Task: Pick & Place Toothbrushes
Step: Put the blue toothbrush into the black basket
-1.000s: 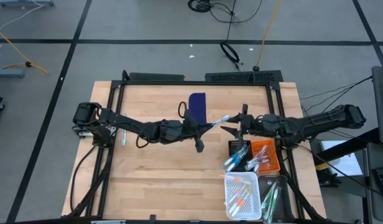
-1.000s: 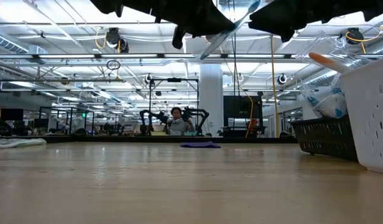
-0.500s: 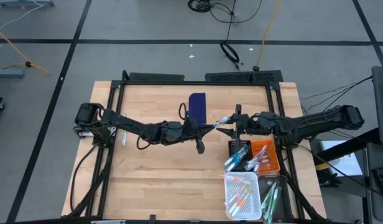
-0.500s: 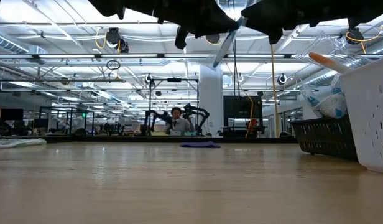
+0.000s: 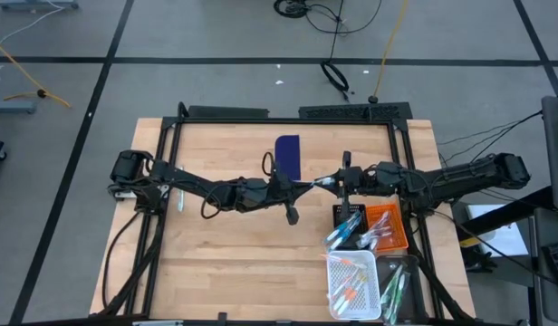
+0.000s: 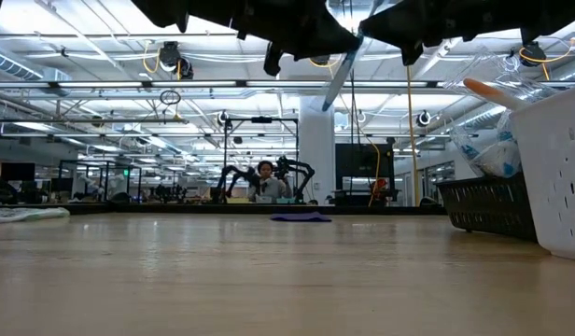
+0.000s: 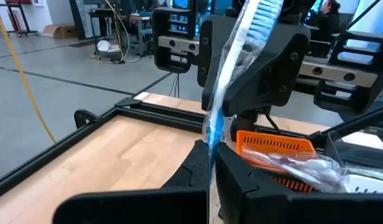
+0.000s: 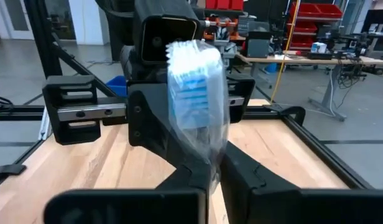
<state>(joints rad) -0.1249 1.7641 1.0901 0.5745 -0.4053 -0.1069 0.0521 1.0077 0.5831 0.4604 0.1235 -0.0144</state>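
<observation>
Above table centre: a wrapped toothbrush (image 5: 321,180) hangs in the air between both grippers, held close together near its neck and middle, well clear of the wood.
Hidden parts: in the high view the fingertips of both grippers blur into one dark mass around the wrapper; in the low view both arms are cut off by the upper edge and only the toothbrush (image 6: 342,68) slants down from them.
Hard to make out: brush colours under the clear film read as blue and white only; contents of the far bins are a jumble.
Left gripper (image 5: 297,185): arm reaches in from 9 o'clock, stretched low and nearly straight; jaws closed on the toothbrush's handle, seen in the left wrist view (image 7: 209,163).
Right gripper (image 5: 338,179): arm reaches in from 3 o'clock, mirroring the other; jaws pinched on the neck, the wrapped head (image 8: 194,99) standing above its fingers in the right wrist view.
Other toothbrushes (image 5: 351,281): lying in the white basket (image 5: 334,292) at 5 o'clock; more in the orange bin (image 5: 393,217) and black bin (image 5: 339,213) beside it.
Surface: pale wooden table (image 5: 225,263) in a black frame; a dark blue flat rectangle (image 5: 287,156) lies toward 12 o'clock.
Room: grey floor with cables around the table; the low view shows a large lit workshop with a person (image 6: 265,181) seated far behind.
</observation>
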